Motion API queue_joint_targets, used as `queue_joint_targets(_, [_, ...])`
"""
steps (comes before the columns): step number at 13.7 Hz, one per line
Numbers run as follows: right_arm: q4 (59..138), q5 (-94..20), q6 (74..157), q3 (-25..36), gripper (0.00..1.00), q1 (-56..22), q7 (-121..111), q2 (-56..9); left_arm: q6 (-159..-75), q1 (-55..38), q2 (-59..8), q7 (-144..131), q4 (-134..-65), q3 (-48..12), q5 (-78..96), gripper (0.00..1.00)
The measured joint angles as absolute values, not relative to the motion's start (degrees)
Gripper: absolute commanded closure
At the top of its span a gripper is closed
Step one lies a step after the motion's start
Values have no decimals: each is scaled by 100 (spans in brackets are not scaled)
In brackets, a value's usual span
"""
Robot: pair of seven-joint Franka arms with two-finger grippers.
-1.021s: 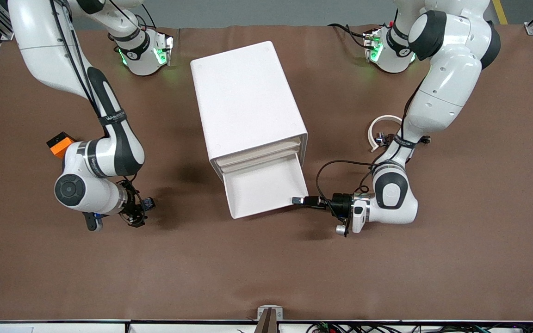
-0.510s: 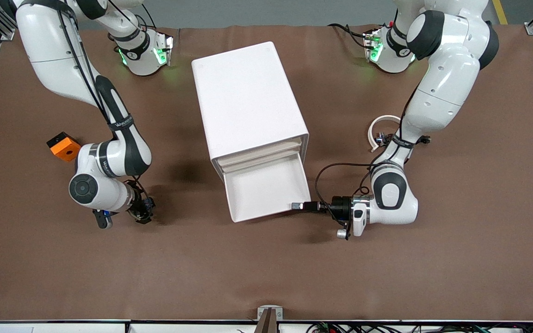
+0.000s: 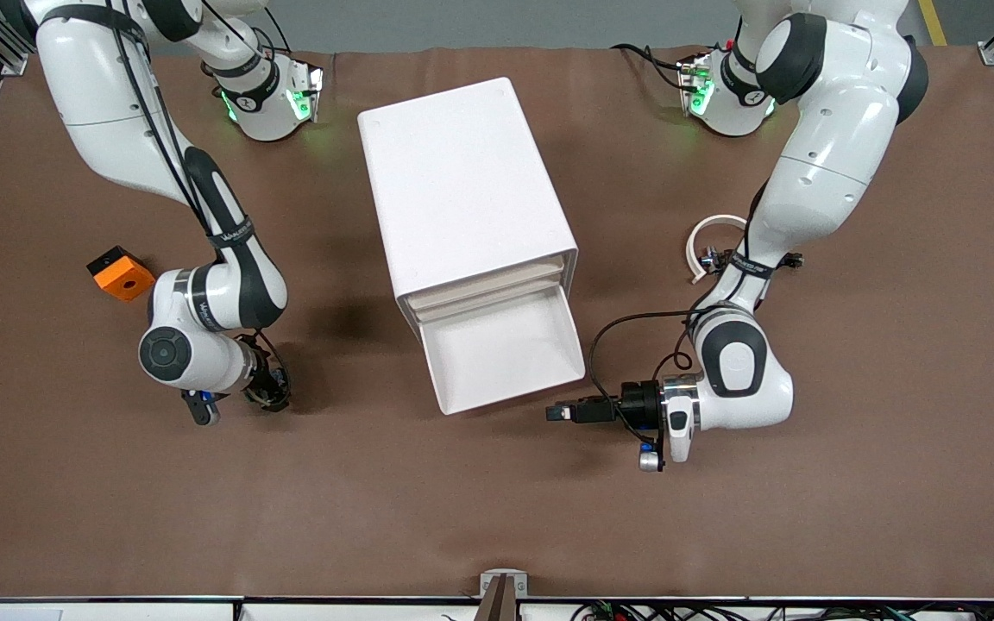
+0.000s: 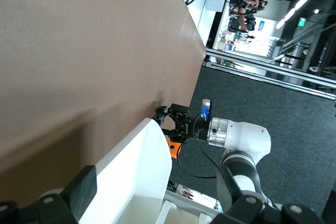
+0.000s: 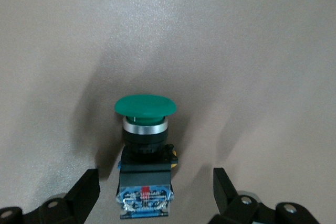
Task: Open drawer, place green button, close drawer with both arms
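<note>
On the table, front view: the wide shallow white plastic drawer [image 3: 504, 349] is standing pulled out, and the left gripper [image 3: 559, 412], spread and empty, is hanging just off its corner.
Left wrist view: the drawer is sitting beside one finger [image 4: 80, 188].
Right wrist view: the right gripper [image 5: 156, 188], jaws spread and not gripping, is straddling the green-capped, dark-bodied button [image 5: 145, 150] on the table toward the right arm's end.
Doing it well: pinching the body squarely below the cap looks wise.

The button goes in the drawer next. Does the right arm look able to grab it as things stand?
Probably yes: the right tool hangs open straddling the button, which stands free on the table.
</note>
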State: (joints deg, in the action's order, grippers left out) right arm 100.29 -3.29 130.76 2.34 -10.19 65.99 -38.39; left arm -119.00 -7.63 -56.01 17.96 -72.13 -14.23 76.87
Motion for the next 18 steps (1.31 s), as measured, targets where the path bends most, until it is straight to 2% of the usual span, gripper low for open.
queue_joint_targets(1, [10029,-329,13078,234,71,-1019,6597,-3839,-11901,-742,-5499,1472,-7198,-1408,7315,0])
queue_joint_targets(2, [10029,-329,13080,234,97,-1019,6580,-3839,-11901,-704,-5370,1061,-7184,-1401,6789,0])
queue_joint_targets(3, [10029,-328,13082,233,100,-1019,6502,-3839,-11902,-655,-5224,597,-7175,-1398,6205,0])
queue_joint_targets(10, [9992,-328,13112,234,100,-1014,5981,-3837,-11478,-344,-4367,-1971,-7186,-1389,3372,0])
queue_joint_targets(13, [9753,-328,13056,197,100,-1022,5926,-3812,-10794,-203,-3840,-2293,-7181,-1366,2322,0])
queue_joint_targets(18, [8450,-334,11482,105,100,-1366,5929,-3709,-9786,129,-3100,-2236,-7194,-1349,-638,0])
